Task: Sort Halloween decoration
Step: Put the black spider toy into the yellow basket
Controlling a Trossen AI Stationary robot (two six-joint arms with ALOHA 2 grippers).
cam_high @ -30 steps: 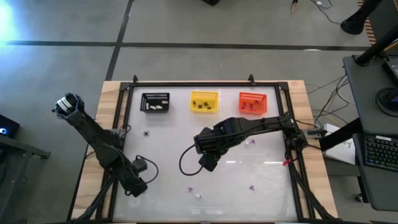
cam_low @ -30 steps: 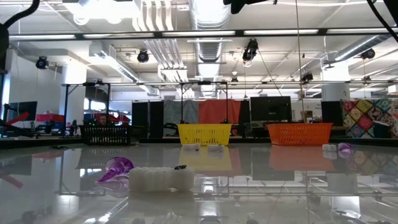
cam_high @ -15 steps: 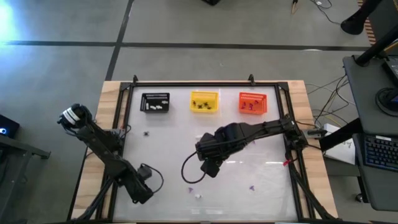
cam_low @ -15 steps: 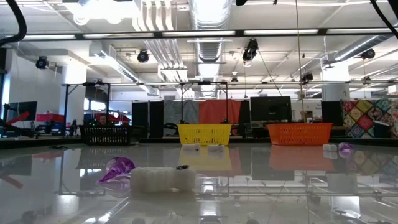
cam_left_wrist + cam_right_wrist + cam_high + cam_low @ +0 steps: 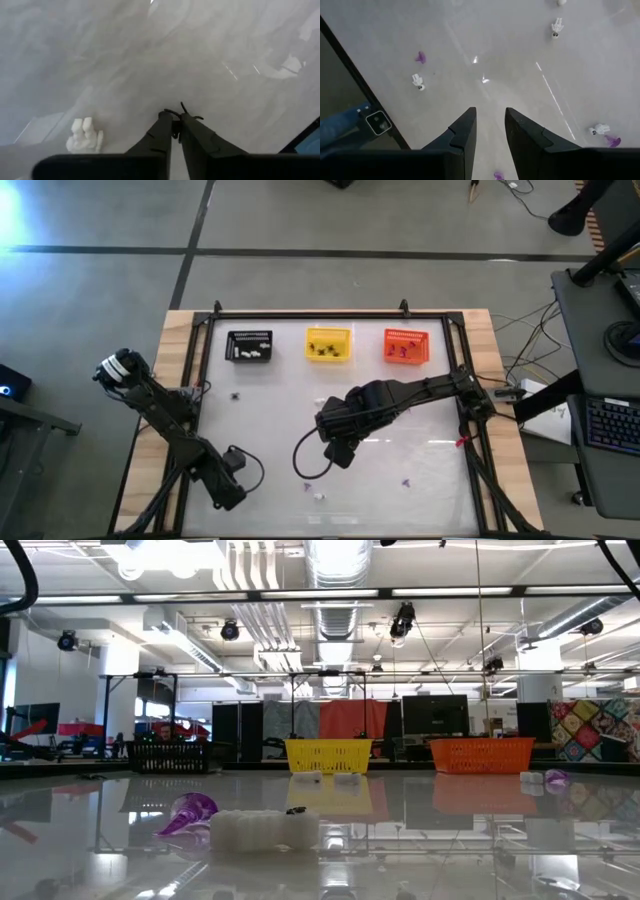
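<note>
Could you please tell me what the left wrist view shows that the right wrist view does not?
Only the left wrist view: the left gripper, its fingers shut on a black spider. Only the right wrist view: the right gripper, its fingers apart and empty, above purple bits. Both: white bits lying on the pale table.

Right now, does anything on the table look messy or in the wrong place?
A little. Some trinkets already lie in the black basket, yellow basket and orange basket, but several strays lie loose on the table: white bits, purple bits and a black spider. Nothing looks broken or tipped over.
</note>
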